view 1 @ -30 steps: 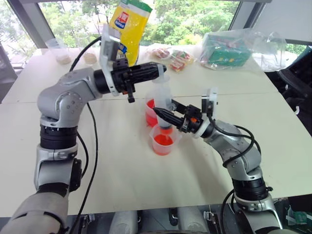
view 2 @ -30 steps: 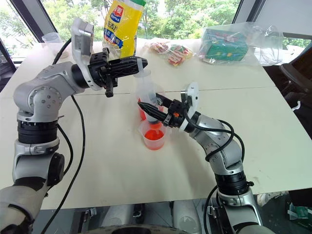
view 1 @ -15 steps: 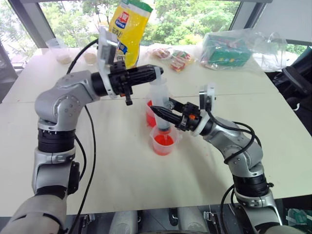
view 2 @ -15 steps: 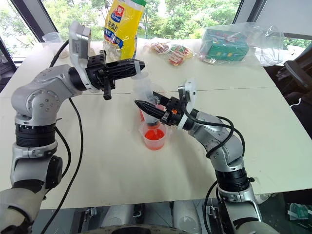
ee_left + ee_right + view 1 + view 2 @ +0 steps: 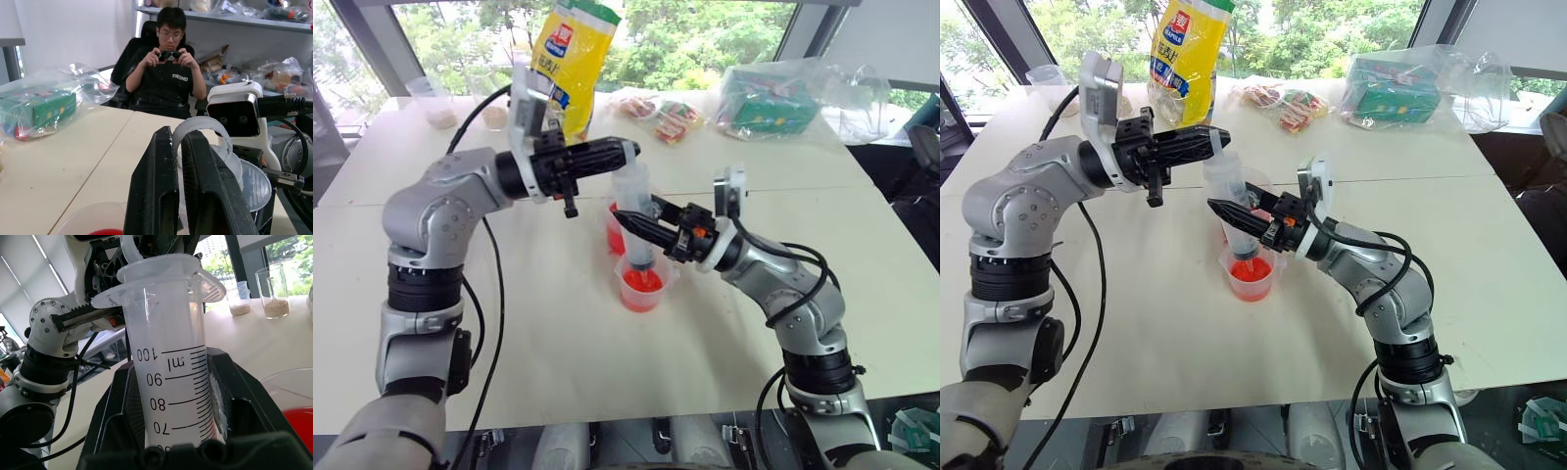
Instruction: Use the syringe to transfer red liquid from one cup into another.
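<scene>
Behind the table [image 5: 558,333], my left wrist view alone shows a seated person [image 5: 166,73]. My right gripper [image 5: 641,227] pinches the syringe [image 5: 636,211] upright over a cup [image 5: 640,284]; my left gripper [image 5: 617,152] pinches its plunger [image 5: 195,134].

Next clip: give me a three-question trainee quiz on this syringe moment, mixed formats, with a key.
1. True or false: the right gripper is shut on the syringe barrel.
2. What does the left gripper hold? A) yellow bag B) the plunger ring C) nothing
3. Fill in: the syringe tip hangs over the ___ cup of red liquid.

Key: 1 true; 2 B; 3 nearer. The farther cup stands behind it.
</scene>
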Robot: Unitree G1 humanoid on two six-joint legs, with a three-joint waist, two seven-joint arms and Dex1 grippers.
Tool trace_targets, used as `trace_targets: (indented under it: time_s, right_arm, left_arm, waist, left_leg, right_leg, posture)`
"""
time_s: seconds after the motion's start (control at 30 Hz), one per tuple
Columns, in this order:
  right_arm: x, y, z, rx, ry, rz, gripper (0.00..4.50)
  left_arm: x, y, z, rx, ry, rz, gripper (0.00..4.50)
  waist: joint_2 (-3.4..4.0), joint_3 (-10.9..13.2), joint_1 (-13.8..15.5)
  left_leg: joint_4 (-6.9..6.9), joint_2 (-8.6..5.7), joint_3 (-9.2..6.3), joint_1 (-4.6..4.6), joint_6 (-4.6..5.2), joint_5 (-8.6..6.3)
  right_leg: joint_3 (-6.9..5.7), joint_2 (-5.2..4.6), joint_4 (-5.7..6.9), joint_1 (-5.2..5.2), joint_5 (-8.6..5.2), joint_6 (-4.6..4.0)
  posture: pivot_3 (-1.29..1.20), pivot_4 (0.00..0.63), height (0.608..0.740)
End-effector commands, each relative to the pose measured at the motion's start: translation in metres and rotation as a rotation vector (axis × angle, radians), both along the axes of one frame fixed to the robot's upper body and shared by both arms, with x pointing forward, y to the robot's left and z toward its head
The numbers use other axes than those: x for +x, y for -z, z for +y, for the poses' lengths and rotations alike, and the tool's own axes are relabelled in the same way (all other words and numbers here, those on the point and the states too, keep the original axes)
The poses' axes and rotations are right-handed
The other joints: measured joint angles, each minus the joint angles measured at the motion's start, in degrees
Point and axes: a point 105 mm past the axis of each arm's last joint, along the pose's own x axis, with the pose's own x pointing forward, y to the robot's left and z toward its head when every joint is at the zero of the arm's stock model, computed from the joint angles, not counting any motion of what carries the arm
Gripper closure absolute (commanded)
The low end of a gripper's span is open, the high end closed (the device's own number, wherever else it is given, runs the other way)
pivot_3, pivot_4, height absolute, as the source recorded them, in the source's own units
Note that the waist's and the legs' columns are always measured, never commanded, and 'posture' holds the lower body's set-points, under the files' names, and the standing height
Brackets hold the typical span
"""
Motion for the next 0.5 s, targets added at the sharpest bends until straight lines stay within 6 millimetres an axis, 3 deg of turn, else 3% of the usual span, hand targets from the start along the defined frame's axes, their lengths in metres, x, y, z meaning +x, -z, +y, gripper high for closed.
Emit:
trace_targets:
  time_s: [0.03, 0.13, 0.33, 0.5]
  right_arm:
    - [-0.014, -0.049, -0.004, 0.103, -0.011, -0.176, 3.10]
    - [-0.016, -0.044, -0.003, 0.102, -0.024, -0.145, 3.10]
    - [-0.016, -0.038, -0.001, 0.095, -0.029, -0.110, 3.10]
    - [-0.012, -0.042, -0.006, 0.104, 0.002, -0.098, 3.10]
  left_arm:
    - [-0.005, 0.010, -0.010, 0.058, 0.063, 0.046, 4.12]
    - [-0.001, 0.001, -0.004, 0.039, 0.035, 0.037, 2.99]
    - [0.007, -0.017, 0.015, 0.013, -0.043, -0.013, 0.05]
    - [0.007, -0.031, 0.039, -0.006, -0.090, -0.048, 0.05]
  waist:
    - [0.00, 0.0, 0.0]
    - [0.00, 0.0, 0.0]
    - [0.00, 0.0, 0.0]
    - [0.00, 0.0, -0.1]
  left_leg:
    - [0.00, 0.00, 0.00, 0.00, 0.00, 0.00]
    - [0.00, 0.00, 0.00, 0.00, 0.00, 0.00]
    - [0.00, 0.01, -0.01, 0.00, 0.00, 0.00]
    - [0.00, 0.01, 0.00, 0.00, 0.00, 0.00]
  right_leg:
    - [0.00, 0.00, 0.00, 0.00, 0.00, 0.00]
    - [0.00, 0.00, 0.00, 0.00, 0.00, 0.00]
    - [-0.01, 0.01, 0.00, 0.00, 0.00, 0.00]
    - [0.00, 0.01, 0.00, -0.01, 0.00, 0.00]
  posture:
    - [0.00, 0.150, 0.740]
    - [0.00, 0.150, 0.740]
    - [0.00, 0.150, 0.740]
    - [0.00, 0.150, 0.740]
